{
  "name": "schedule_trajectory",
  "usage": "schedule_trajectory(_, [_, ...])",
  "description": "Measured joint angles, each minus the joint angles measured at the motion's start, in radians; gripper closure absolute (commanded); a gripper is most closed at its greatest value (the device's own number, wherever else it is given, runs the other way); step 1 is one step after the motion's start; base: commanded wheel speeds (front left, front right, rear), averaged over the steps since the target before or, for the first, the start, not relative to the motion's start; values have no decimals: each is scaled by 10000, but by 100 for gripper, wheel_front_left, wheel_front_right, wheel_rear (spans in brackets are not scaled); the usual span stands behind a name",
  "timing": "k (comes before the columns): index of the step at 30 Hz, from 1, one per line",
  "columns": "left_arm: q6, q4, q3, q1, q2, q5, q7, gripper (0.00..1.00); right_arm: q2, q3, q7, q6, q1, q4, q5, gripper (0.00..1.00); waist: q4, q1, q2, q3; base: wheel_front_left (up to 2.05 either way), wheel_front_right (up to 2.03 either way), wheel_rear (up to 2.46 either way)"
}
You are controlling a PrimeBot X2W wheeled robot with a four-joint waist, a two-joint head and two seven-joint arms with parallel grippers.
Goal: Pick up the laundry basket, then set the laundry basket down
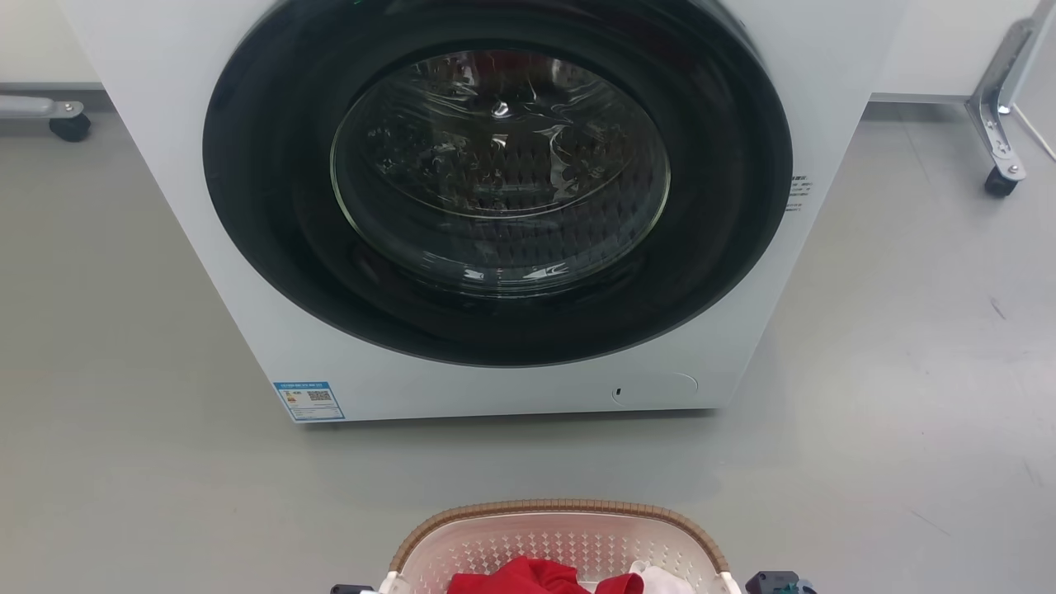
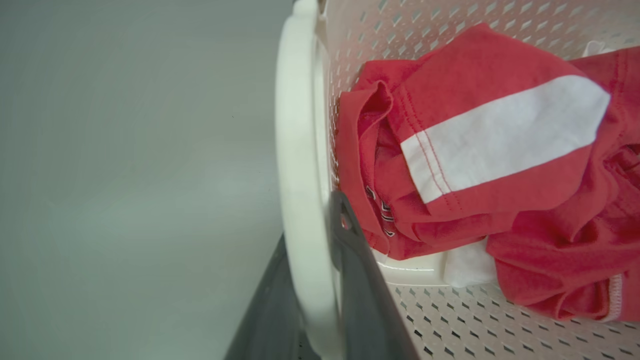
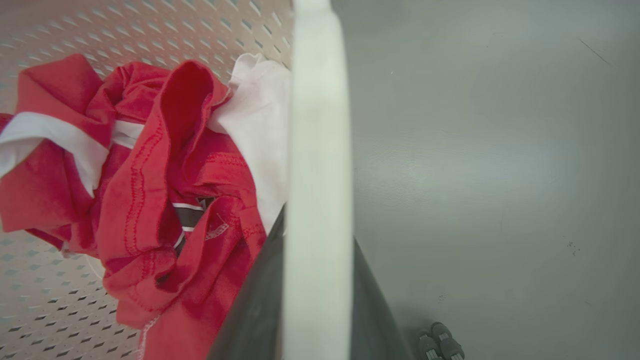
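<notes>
Left gripper [image 2: 312,225] and right gripper [image 3: 317,240] are each clamped on smooth white handles [image 2: 300,125]. Crumpled red and white clothes [image 2: 475,60] are contained in the perforated, brown-rimmed basket [image 1: 561,505], positioned before the washer [image 1: 495,388].

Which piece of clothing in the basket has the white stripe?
The red garment; a broad white band crosses it. The other cloth, beside it, is plain white.

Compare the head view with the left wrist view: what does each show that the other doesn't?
Head view: the washing machine, door shut, beyond the laundry basket, plus the brown rim. Left wrist view: the left gripper, a finger on either side of the white handle, and the white stripe on the red garment. Both: the laundry basket, the red garment, the grey floor.
</notes>
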Motion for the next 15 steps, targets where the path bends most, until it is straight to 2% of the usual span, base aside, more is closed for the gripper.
schedule_trajectory(15, [77, -29, -61, 0, -2, -211, 2, 100, 2, 270, -84, 2, -117, 104, 293, 100, 27, 0, 0, 101, 0, 0, 0])
